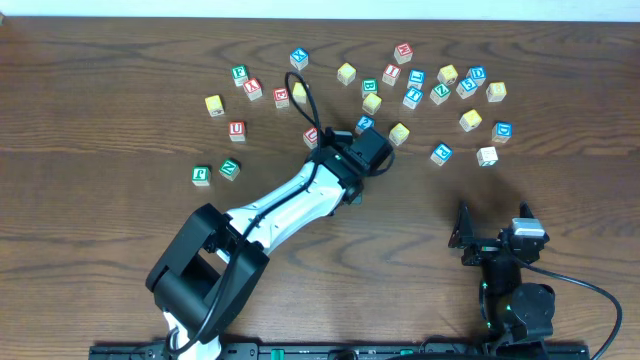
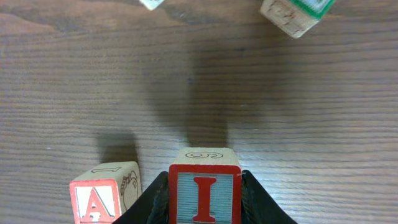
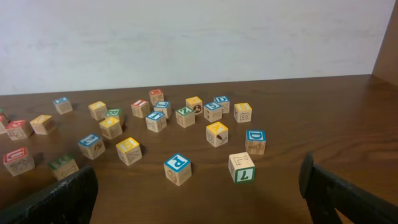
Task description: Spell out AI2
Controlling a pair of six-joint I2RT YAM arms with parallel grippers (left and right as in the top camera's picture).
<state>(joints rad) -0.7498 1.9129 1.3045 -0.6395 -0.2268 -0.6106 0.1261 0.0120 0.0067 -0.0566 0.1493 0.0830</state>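
My left gripper (image 2: 205, 208) is shut on a red-rimmed block with a red letter I (image 2: 204, 193), held low over the brown table. A red-rimmed A block (image 2: 104, 198) stands on the table just left of it, a small gap between them. In the overhead view the left gripper (image 1: 345, 160) hides the I block, and a red block (image 1: 311, 137) shows at its left edge. My right gripper (image 1: 495, 228) is open and empty near the front right, seen also in the right wrist view (image 3: 199, 199). I cannot pick out a 2 block.
Several loose letter blocks lie scattered across the back of the table (image 1: 450, 85), more at the centre-right. A blue P block (image 3: 177, 168) and a green-rimmed 7 block (image 3: 241, 167) lie ahead of the right gripper. A green-rimmed block (image 2: 297, 12) lies ahead of the left gripper.
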